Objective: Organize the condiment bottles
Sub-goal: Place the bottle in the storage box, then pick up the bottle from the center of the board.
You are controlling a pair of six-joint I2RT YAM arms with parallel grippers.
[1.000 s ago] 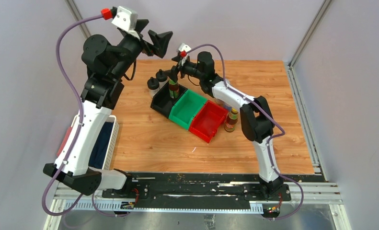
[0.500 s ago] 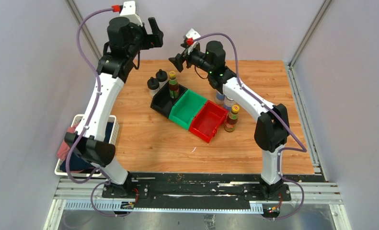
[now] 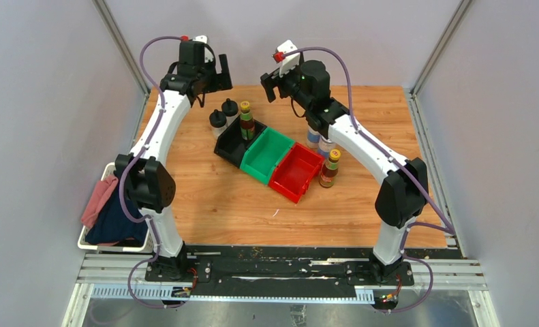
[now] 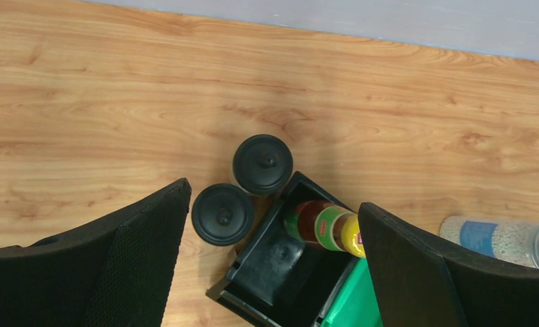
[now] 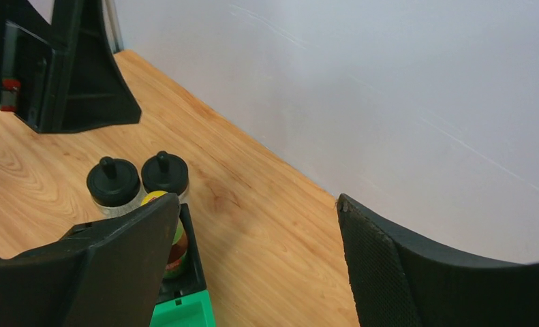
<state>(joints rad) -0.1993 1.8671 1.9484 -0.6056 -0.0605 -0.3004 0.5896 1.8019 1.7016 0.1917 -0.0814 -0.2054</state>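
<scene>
Honestly, left gripper (image 4: 273,197) hung wide apart and empty above the two black-capped bottles (image 4: 222,213), which stood right beside the black bin (image 4: 266,272) holding one brown bottle (image 4: 317,225); right gripper (image 5: 256,201) apart too. Dropping down could've clipped the neighbour or bin wall

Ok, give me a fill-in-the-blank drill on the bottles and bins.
One yellow-capped bottle stands inside the ____ bin.
The two black-capped bottles stand on the ____, not in any bin.
The other yellow-capped bottle stands next to the ____ bin.
The left gripper and right gripper both have their jaws ____.
Missing words: black, table, red, open.
</scene>
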